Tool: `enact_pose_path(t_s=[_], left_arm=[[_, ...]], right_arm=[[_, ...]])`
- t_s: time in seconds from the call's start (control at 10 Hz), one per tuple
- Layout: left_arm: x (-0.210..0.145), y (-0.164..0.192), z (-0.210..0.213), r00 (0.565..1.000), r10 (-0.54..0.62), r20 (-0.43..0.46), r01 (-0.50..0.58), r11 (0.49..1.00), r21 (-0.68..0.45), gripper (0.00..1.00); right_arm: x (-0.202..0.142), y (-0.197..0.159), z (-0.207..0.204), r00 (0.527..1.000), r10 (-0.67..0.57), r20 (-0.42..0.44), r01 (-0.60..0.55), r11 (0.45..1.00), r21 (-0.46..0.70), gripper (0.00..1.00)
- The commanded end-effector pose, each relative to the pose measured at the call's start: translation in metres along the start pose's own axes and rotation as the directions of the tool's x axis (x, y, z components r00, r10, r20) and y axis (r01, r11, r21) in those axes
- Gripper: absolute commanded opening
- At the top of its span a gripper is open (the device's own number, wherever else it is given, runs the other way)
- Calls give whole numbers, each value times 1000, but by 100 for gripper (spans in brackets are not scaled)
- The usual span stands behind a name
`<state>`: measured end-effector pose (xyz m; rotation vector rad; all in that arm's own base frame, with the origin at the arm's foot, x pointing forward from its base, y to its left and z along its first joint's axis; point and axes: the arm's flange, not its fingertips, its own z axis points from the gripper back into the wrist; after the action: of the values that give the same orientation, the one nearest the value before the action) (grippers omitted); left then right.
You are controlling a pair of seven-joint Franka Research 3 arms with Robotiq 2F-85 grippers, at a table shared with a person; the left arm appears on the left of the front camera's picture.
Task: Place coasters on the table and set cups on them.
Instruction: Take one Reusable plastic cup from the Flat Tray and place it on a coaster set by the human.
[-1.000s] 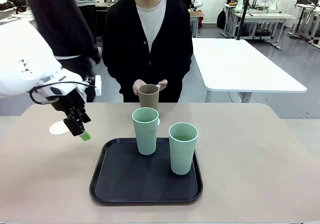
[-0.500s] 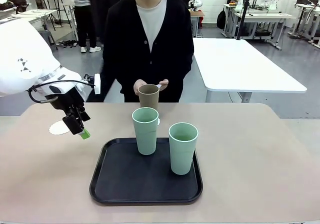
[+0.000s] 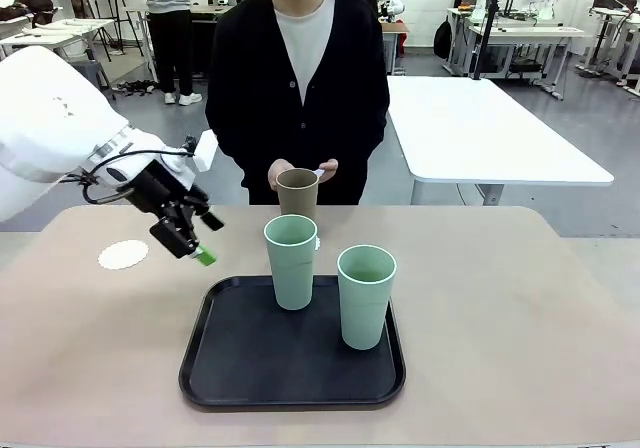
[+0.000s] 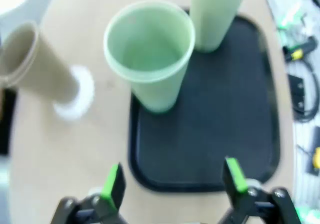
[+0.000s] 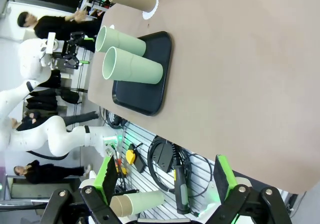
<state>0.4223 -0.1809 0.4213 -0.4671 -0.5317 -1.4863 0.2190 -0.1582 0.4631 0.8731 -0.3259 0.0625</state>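
Observation:
A white scalloped coaster [image 3: 123,255] lies flat on the tan table [image 3: 520,308] at the left. My left gripper [image 3: 206,240] hangs open and empty to its right, near the tray's far left corner. In the left wrist view the left gripper [image 4: 174,179] is beside the tray's left edge. Two mint cups [image 3: 291,261] [image 3: 366,295] stand on the black tray [image 3: 250,358]. The tan cup [image 3: 297,193] stands behind them on a second coaster [image 4: 75,96]. My right gripper [image 5: 166,179] is open beyond the table's edge.
The person stands at the far side with both hands [image 3: 283,174] just behind the tan cup's rim, one holding something small and white [image 3: 317,172]. A white table [image 3: 480,128] stands at the back right. Cables and tools [image 5: 170,169] lie below the table edge.
My left gripper has swung right and slightly up, away from the coaster at the left, which now lies fully uncovered. Cups, tray and the person's hands have stayed put.

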Motion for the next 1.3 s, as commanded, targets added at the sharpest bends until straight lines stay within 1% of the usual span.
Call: enact_pose_path(t_s=[0.0,0.1,0.2,0.3,0.4,0.5,0.6,0.7,0.9,1.0,1.1,1.2], left_arm=[[-30,23,-7,933,-131,336,200,963,-181,100],[-44,29,-16,887,-108,450,204,964,-172,100],[-59,35,-22,812,-101,575,240,955,-172,100],[-73,36,-25,767,-84,636,253,951,-179,100],[-85,38,-28,753,-61,656,230,957,-175,100],[-97,36,-28,745,-46,666,209,964,-167,100],[-104,36,-28,751,-47,658,194,969,-152,100],[-107,36,-31,781,-51,622,153,982,-112,100],[-101,29,-36,824,-72,562,133,989,-67,100],[-92,23,-35,871,-71,486,95,995,-25,100],[-115,39,-36,802,-57,595,152,982,-111,100],[-115,39,-36,802,-57,595,152,982,-111,100]], right_arm=[[1,-1,0,1000,17,9,-17,999,27,100],[1,-1,0,1000,17,9,-17,999,27,100],[1,-1,0,1000,17,9,-17,999,27,100],[1,-1,0,1000,17,9,-17,999,27,100],[1,-1,0,1000,17,9,-17,999,27,100],[1,-1,0,1000,17,9,-17,999,27,100],[1,-1,0,1000,17,9,-17,999,27,100],[1,-1,0,1000,17,9,-17,999,27,100],[1,-1,0,1000,17,9,-17,999,27,100],[1,-1,0,1000,17,9,-17,999,27,100],[1,-1,0,1000,17,9,-17,999,27,100],[1,-1,0,1000,17,9,-17,999,27,100]])
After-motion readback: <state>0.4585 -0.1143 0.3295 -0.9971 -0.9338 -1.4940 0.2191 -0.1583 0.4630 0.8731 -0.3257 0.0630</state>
